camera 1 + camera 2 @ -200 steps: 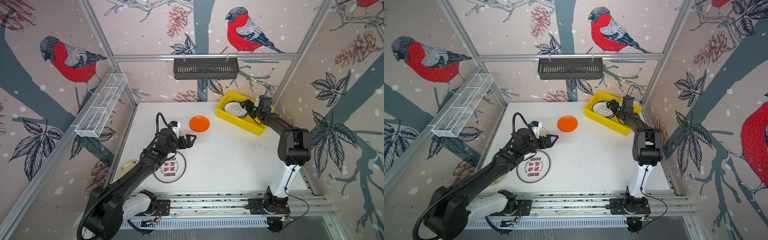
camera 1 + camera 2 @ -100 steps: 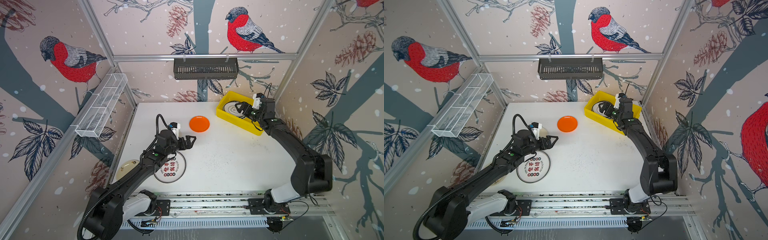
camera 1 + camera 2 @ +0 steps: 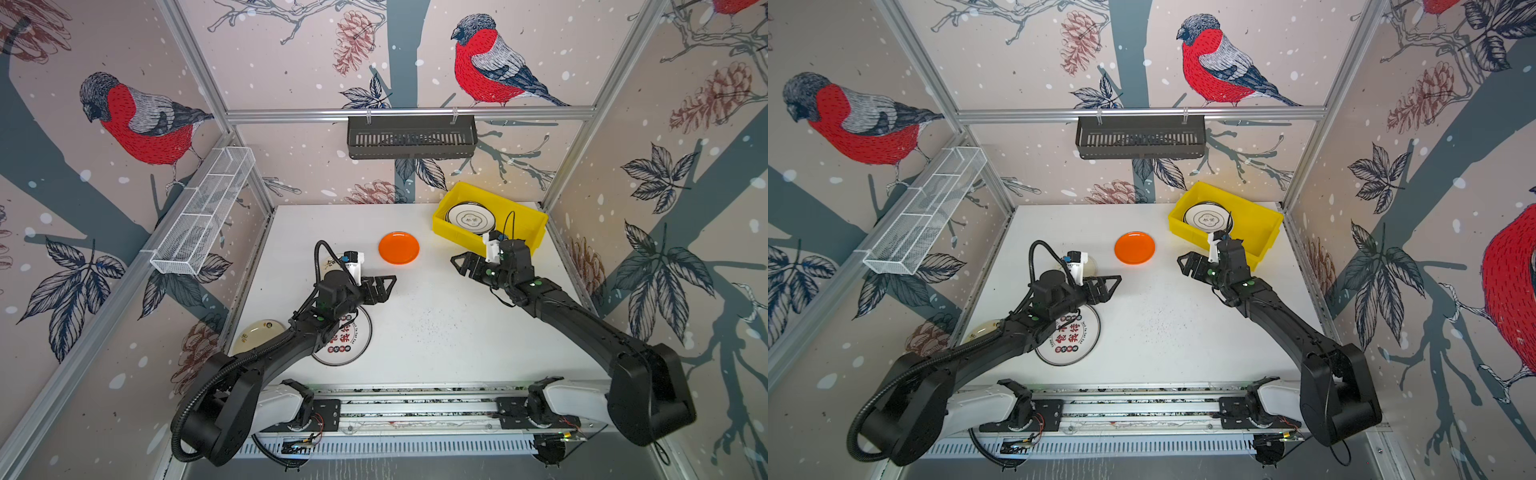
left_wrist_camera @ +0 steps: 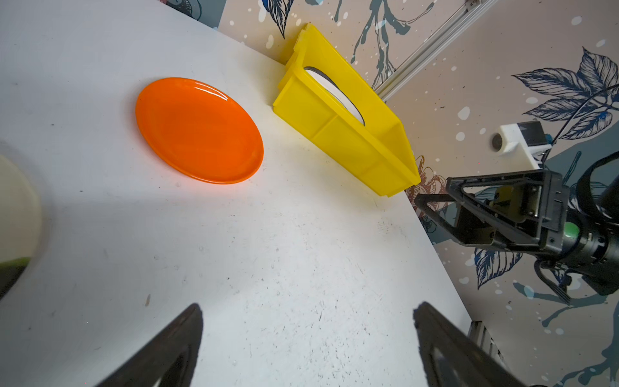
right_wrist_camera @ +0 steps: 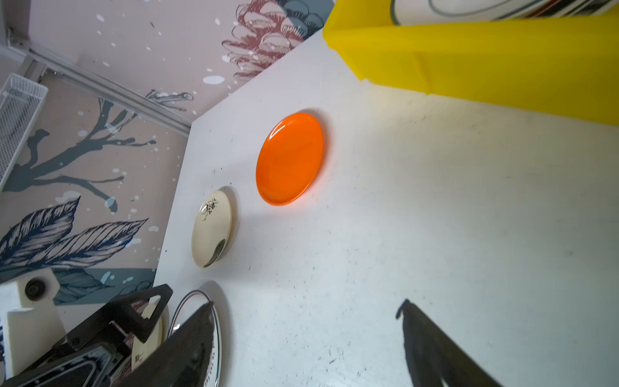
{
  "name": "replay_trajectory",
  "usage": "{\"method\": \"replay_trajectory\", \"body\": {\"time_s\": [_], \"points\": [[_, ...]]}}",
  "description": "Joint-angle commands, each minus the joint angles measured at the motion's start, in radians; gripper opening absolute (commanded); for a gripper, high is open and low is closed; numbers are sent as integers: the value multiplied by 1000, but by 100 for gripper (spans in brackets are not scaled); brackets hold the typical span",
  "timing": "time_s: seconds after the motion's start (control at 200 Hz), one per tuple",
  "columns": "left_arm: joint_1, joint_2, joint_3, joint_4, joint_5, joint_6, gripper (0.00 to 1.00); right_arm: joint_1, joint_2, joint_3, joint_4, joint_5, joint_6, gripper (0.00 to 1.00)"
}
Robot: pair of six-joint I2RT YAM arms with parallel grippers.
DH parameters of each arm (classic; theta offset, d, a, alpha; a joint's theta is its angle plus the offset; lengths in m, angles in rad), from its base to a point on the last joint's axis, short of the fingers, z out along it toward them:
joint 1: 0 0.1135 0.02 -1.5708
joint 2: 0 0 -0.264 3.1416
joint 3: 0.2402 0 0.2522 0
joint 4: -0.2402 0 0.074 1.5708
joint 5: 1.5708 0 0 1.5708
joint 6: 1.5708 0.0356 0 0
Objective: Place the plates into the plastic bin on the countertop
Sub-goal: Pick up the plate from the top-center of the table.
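Hovering left gripper (image 3: 381,286): I see its jaws spread wide, nothing between, above the tabletop (image 3: 436,332) near the red-character plate (image 3: 351,347).
Plastic bin (image 3: 536,226): far right corner, a dark-rimmed white plate (image 3: 469,216) inside.
Right gripper (image 3: 459,264): jaws spread too, empty (just off the plastic bin's front wall).
Orange plate (image 3: 398,248): flat on the tabletop, near the bin, apart from both grippers.
Cream plate (image 5: 211,233): left of the orange one.

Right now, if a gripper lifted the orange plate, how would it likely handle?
The orange plate looks rigid and glossy, so probably slippery. It lies flat on the countertop, so its low rim likely resists pinching; rolling seems unlikely.
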Motion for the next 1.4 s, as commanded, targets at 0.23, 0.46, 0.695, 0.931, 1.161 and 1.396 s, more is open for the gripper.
{"method": "replay_trajectory", "body": {"time_s": [0.23, 0.46, 0.695, 0.931, 1.161, 1.396], "points": [[-79, 93, 31, 164, -7, 92, 98, 59, 161, 76, 239, -14, 92, 79], [-91, 55, -38, 211, -10, 89, 98, 106, 436, 272, 260, -16, 86, 67], [-89, -69, -57, 70, -149, 179, 98, 166, 601, 381, 310, 100, 126, 64], [-89, -86, -91, 85, -212, 189, 98, 190, 707, 458, 220, 243, 145, 62], [-89, -61, -95, 101, -220, 179, 98, 203, 715, 506, 103, 345, 106, 62], [-89, -51, -99, 103, -248, 185, 98, 192, 758, 505, 137, 298, 115, 61]]}}
